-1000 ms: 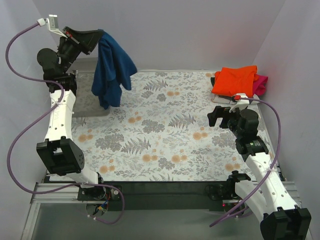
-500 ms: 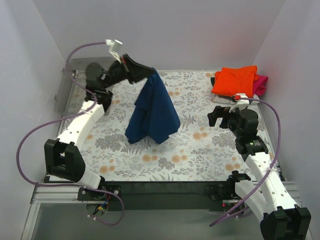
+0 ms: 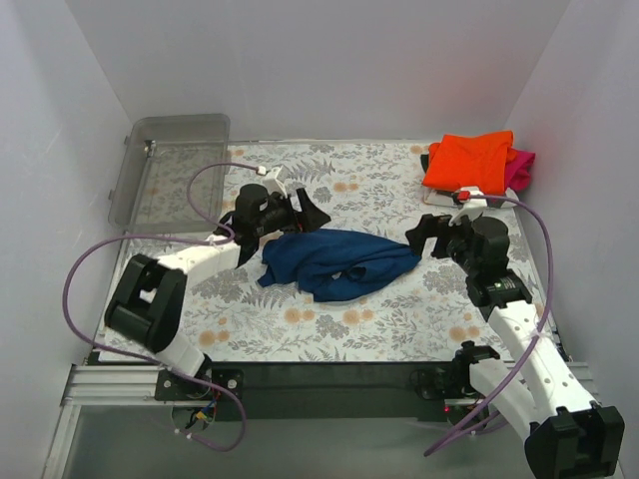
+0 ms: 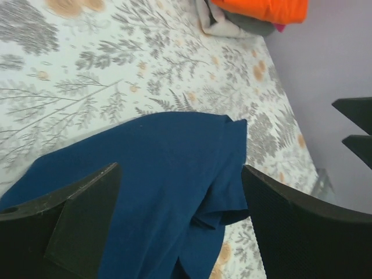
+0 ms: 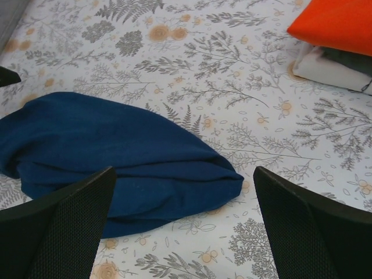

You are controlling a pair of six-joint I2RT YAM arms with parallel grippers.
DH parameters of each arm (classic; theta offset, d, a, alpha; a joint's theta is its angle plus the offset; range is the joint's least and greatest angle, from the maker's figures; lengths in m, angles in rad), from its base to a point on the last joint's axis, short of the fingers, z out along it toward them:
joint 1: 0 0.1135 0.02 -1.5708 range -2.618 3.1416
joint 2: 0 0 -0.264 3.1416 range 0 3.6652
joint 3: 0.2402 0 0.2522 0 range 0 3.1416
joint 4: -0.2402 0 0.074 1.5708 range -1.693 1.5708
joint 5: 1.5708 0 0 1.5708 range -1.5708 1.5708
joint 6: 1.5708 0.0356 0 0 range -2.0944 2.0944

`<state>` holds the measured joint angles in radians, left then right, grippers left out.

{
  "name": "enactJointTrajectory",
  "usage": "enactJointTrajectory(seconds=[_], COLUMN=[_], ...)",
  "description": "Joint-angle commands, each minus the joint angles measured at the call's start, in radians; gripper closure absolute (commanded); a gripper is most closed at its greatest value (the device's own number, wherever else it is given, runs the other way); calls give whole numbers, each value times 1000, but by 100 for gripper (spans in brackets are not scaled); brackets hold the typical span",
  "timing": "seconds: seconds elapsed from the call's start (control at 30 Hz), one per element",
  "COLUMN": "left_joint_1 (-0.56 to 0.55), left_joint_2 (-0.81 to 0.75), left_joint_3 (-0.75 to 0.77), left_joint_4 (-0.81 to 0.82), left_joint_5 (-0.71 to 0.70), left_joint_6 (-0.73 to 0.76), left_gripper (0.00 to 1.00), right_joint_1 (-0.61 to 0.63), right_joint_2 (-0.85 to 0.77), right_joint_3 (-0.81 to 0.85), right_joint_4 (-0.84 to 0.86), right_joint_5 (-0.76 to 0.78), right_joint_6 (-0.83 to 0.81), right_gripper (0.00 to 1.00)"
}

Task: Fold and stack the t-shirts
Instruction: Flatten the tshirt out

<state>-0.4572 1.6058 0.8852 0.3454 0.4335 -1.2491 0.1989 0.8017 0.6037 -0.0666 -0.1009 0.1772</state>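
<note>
A navy blue t-shirt (image 3: 339, 261) lies crumpled in a long heap at the middle of the table, also seen in the left wrist view (image 4: 157, 192) and the right wrist view (image 5: 116, 157). My left gripper (image 3: 305, 215) hovers at its left back edge, open (image 4: 180, 224), with the cloth lying loose below the fingers. My right gripper (image 3: 424, 238) stands open (image 5: 183, 226) just off the shirt's right end, touching nothing. At the back right a folded orange t-shirt (image 3: 467, 160) tops a stack with a magenta one (image 3: 521, 168) and a greyish one (image 5: 343, 58).
A clear plastic bin (image 3: 170, 165) stands at the back left corner. A floral cloth (image 3: 349, 190) covers the table. Pale walls close in the left, back and right sides.
The left arm swung down from high at the back left to the middle. The navy shirt went from hanging in its shut jaws to lying on the table, and the jaws opened.
</note>
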Motion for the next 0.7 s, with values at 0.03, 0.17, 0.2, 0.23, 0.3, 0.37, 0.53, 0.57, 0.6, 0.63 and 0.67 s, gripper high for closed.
enactJointTrajectory(seconds=[0.03, 0.17, 0.2, 0.23, 0.3, 0.37, 0.53, 0.57, 0.6, 0.63, 0.67], left_joint_1=[-50, -145, -161, -181, -186, -192, -196, -195, -196, -196, -196], left_joint_2=[-280, -502, -533, -584, -612, -630, -635, -620, -607, -595, -581], left_joint_3=[-124, -282, -301, -316, -351, -374, -469, -479, -480, -480, -480], left_joint_4=[-25, -94, -152, -178, -275, -333, -338, -336, -336, -333, -330], left_joint_5=[-373, -591, -672, -697, -745, -748, -719, -717, -713, -707, -701], left_joint_6=[80, 80, 57, 50, 2, -30, -93, -95, -95, -95, -96], left_gripper=[22, 23, 24, 24, 25, 26, 29, 29, 29, 29, 29], right_joint_1=[74, 155, 171, 186, 229, 267, 353, 372, 372, 388, 396], right_joint_2=[33, 105, 140, 158, 215, 250, 346, 350, 353, 356, 366], right_joint_3=[7, 11, 16, 21, 31, 39, 79, 82, 82, 82, 82], right_joint_4=[57, 108, 116, 131, 143, 155, 162, 162, 162, 162, 160], right_joint_5=[10, 23, 27, 33, 35, 41, 76, 87, 93, 96, 96], right_joint_6=[7, 15, 15, 16, 21, 25, 25, 25, 24, 25, 25], right_gripper=[8, 9, 9, 9, 9, 10, 10, 11, 11, 11, 10])
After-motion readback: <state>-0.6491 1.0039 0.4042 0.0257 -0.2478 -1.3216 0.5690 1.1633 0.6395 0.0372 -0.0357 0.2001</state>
